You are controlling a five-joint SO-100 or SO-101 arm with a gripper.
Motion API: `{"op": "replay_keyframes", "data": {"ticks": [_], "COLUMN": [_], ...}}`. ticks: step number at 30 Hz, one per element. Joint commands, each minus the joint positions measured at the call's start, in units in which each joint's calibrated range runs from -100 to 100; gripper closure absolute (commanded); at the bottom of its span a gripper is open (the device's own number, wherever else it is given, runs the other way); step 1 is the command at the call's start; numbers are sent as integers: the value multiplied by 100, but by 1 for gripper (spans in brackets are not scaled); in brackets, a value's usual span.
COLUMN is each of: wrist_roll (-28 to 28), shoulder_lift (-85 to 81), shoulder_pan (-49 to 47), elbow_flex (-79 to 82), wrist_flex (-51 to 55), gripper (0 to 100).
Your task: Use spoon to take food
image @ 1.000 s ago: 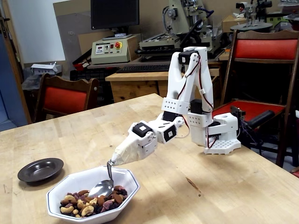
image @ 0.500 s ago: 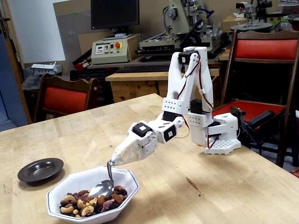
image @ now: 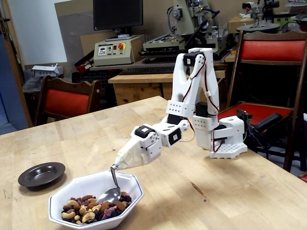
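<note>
Claw (image: pixel 116 165) is wrapped in white and pinching the spoon (image: pixel 111 192) by the top of its thin bent handle, right at the far rim of the white octagonal bowl (image: pixel 132 184) in the fixed view. And there's movement! Compared with a second ago, the claw has turned a little, so the spoon's bowl has swung down and to the right, coming closer to the pile. A second ago it hung higher above the heap; now its shiny oval rests at the right-hand top of the food (image: pixel 91 207), touching or nearly touching the pieces — hard to call which.

That reads as the start of the scoop: the spoon looks empty for now, nothing riding in it that I can see, so the real dig is yet to come.

Look at that food: pale curved cashews, brown nuts and dark purple-red dried fruit, loose and heaped in the near half of the bowl. Over at the left, a small dark dish (image: pixel 41 174) waits empty on the wooden desk (image: pixel 216 191), well apart from the bowl.
</note>
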Motion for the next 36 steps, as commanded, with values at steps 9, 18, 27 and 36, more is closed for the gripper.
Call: {"op": "replay_keyframes", "data": {"ticks": [9, 18, 27, 36], "wrist_roll": [-474, -469, -469, -464], "shoulder_lift": [-140, -123, -131, -131], "shoulder_pan": [-114, -100, -92, 360], "elbow_flex": [-7, 37, 11, 11], "wrist_flex": [-1074, -1769, -1880, -1880], "gripper": [96, 96, 96, 96]}}
